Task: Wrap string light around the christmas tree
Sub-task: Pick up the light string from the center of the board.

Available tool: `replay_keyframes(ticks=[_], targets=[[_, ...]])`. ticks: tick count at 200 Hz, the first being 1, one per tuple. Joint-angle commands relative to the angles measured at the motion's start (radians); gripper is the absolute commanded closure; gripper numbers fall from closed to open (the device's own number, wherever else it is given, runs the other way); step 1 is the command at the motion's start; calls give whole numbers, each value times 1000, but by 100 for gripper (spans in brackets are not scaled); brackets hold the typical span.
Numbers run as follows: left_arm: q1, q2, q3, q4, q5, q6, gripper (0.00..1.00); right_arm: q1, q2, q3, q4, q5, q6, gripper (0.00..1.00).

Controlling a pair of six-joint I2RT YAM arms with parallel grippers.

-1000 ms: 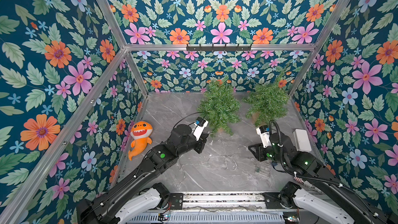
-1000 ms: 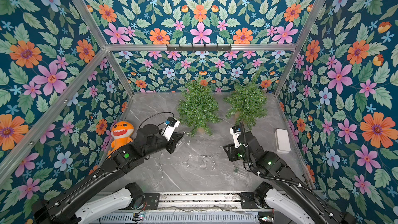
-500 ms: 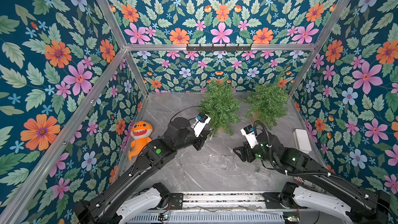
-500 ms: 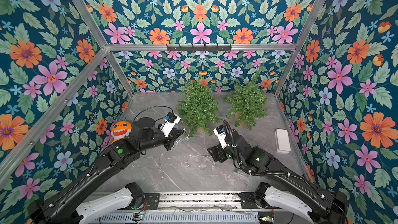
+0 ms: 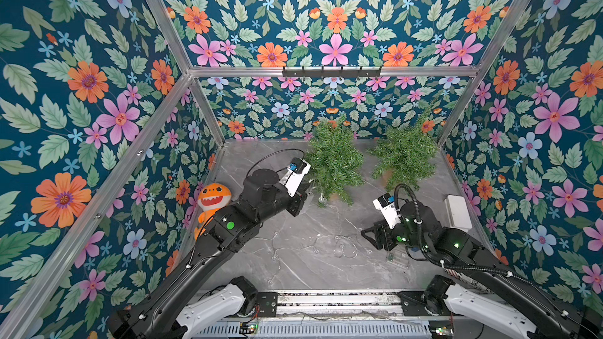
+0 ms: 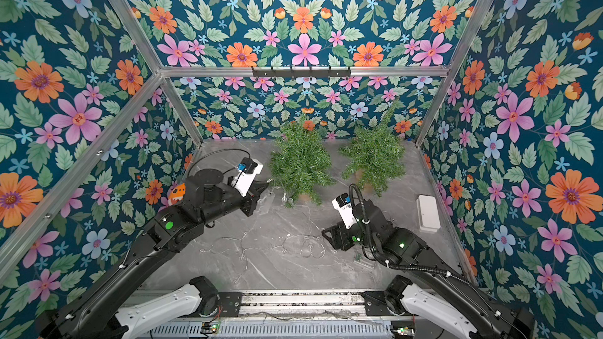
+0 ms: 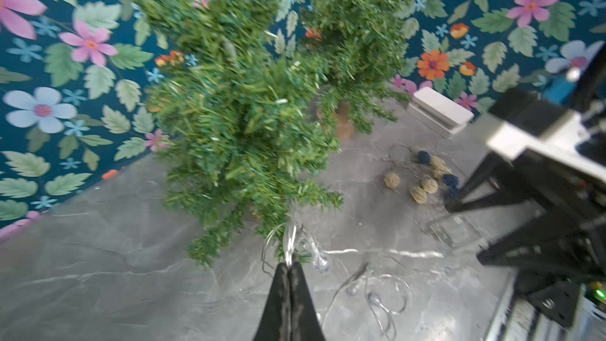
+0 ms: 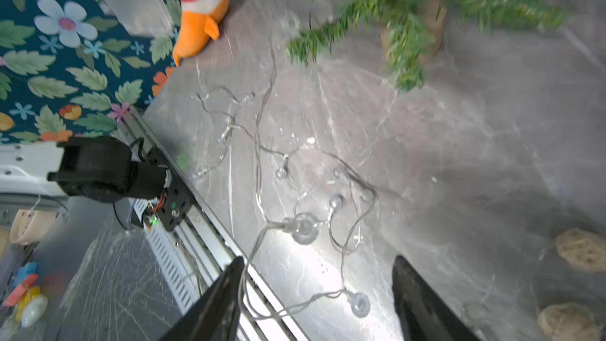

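My left jaws are pinched tight on the string light [image 7: 288, 241]. In the left wrist view the thin clear wire comes straight out of the closed tips and loops up into the lowest branches of the christmas tree [image 7: 236, 119]. In both top views the left arm [image 5: 248, 210] [image 6: 208, 203] reaches to the foot of that tree [image 5: 334, 161] [image 6: 300, 161], and a bulb or two hang just beside its lower edge.

The rest of the string light [image 5: 342, 246] [image 6: 310, 246] lies loose on the grey marbled worktop [image 5: 293, 272], trailing in slack curls between my two arms, in front of the trees.

My right jaws stand wide apart, well above those curls, with nothing clamped. In the right wrist view a few bulbs and their wire [image 8: 301, 224] lie on the worktop in the gap. One strand runs close past a finger [image 8: 226, 290], though I cannot tell whether it touches.

A second tree [image 5: 404, 154] [image 6: 375, 154] stands beside the first, nearer my right arm [image 5: 424, 229]. An orange plush toy [image 5: 212, 197] leans at the left wall. A white box [image 5: 456, 213] [image 6: 427, 213] sits by the right wall. A few small woven balls [image 7: 423, 185] lie on the worktop near the right arm.
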Motion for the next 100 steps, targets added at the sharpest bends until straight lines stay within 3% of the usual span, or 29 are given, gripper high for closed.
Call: replay_keyframes(ticks=[1, 13, 23, 47, 76, 100], targets=[[21, 18, 37, 19, -62, 1, 100, 0, -74, -61, 117, -213, 84, 23], [36, 30, 45, 21, -100, -4, 100, -14, -135, -143, 350, -398, 206, 17], [52, 44, 56, 10, -148, -9, 100, -29, -155, -177, 432, -432, 262, 16], [98, 48, 70, 10, -187, -23, 100, -33, -143, -153, 251, -323, 171, 16], [172, 58, 106, -9, -265, -25, 100, -32, -108, -172, 230, -291, 146, 18], [186, 59, 131, -2, -114, -14, 100, -30, -29, -156, 228, -155, 97, 23]])
